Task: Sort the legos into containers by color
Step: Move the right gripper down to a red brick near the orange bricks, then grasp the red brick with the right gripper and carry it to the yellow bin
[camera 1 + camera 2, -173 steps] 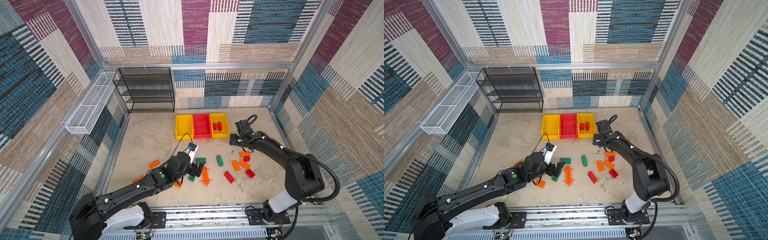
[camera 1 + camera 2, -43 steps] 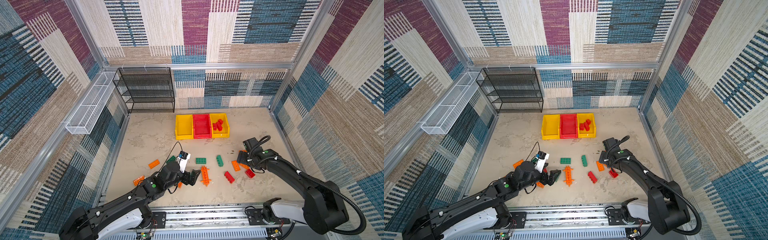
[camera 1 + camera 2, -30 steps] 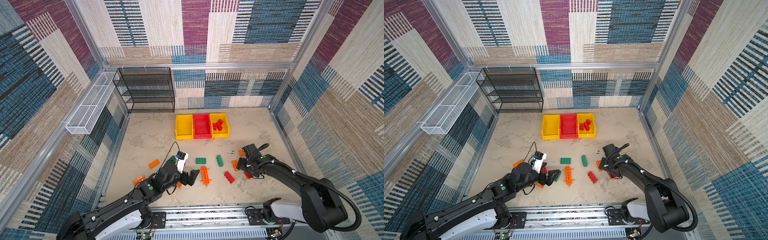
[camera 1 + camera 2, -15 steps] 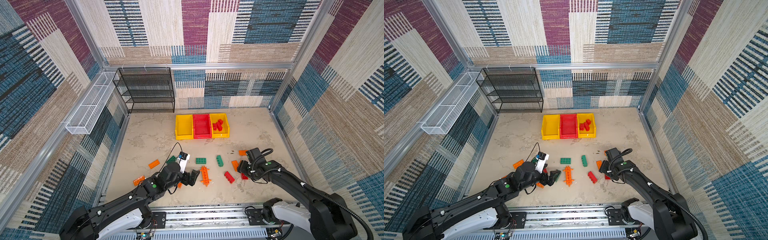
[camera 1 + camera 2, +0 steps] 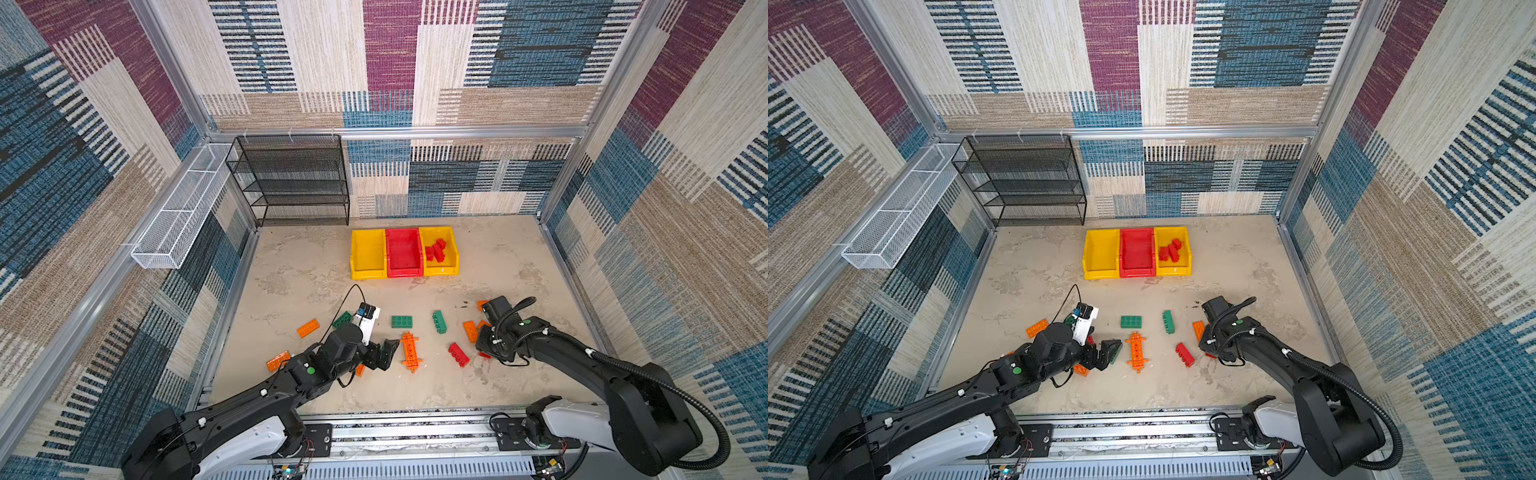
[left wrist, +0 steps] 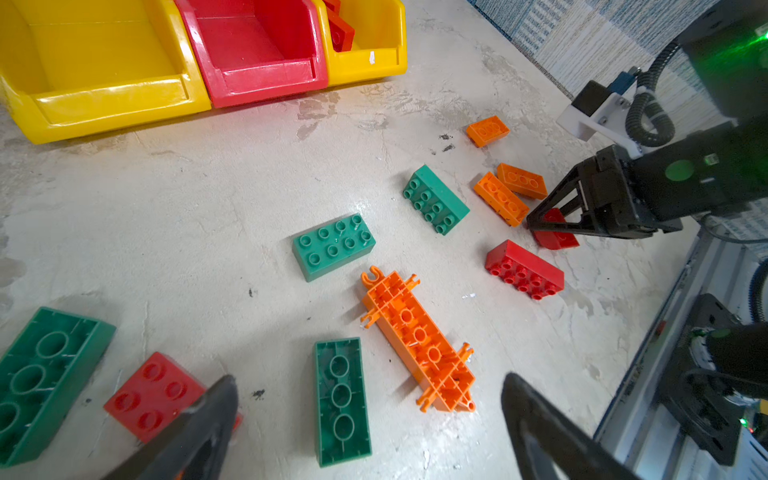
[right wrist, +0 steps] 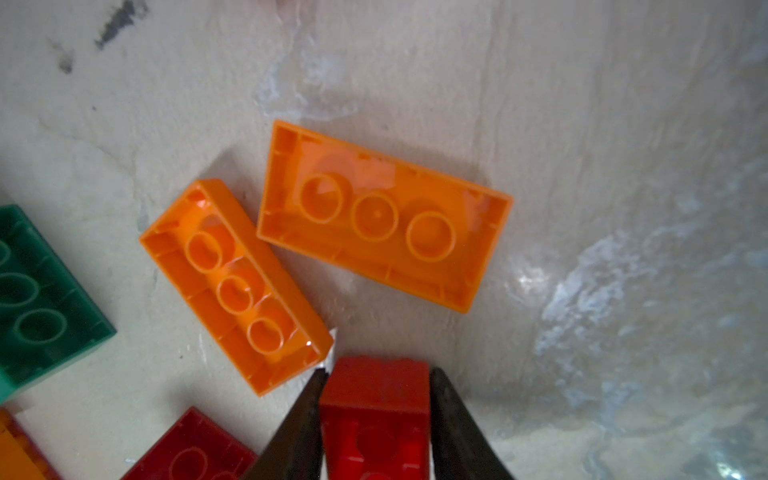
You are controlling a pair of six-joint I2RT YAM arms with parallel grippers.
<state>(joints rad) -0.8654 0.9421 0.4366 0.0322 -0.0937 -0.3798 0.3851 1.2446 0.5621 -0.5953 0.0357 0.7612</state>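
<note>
A: Which piece is in play?

B: Small red brick (image 7: 374, 399). It's flat on the tabletop (image 5: 311, 270), front-right of the scatter, well apart from the bins. Right gripper (image 7: 377, 372) is on it from above, fingers (image 7: 299, 424) narrow and pressed to both sides, so that's a grip. Doesn't look lifted yet.

A: Why grab it that way?

B: Prob bc those two sides are flat and parallel, and a top approach threads btwn the neighbours.

A: Where's it headed?

B: My guess is the right-end yellow bin (image 5: 440, 271), since red bricks (image 5: 436, 249) already sit in it. Red bin (image 5: 403, 253) and left-end yellow bin (image 5: 368, 253) look empty.

A: Anything in the way?

B: It's tight. An upturned orange brick (image 7: 237, 286) has a corner just beside one finger. Can't tell if they touch. A 2nd upturned orange brick (image 7: 382, 216) lies just past the fingertips. On the same side as the 1st orange one there's a bigger red brick (image 7: 191, 449), w/ a green brick (image 7: 37, 299) further out. A straight lift should miss them all. A sideways drag could nudge that orange corner.

A: And the left arm?

B: Left gripper (image 6: 370, 380) is spread wide, holding nothing. It hangs low over an upturned green brick (image 6: 340, 399), btwn a red 2x2 brick (image 6: 153, 395) and the long orange plate (image 6: 415, 340). It's well apart from the right gripper, so no clash as things stand.
</note>
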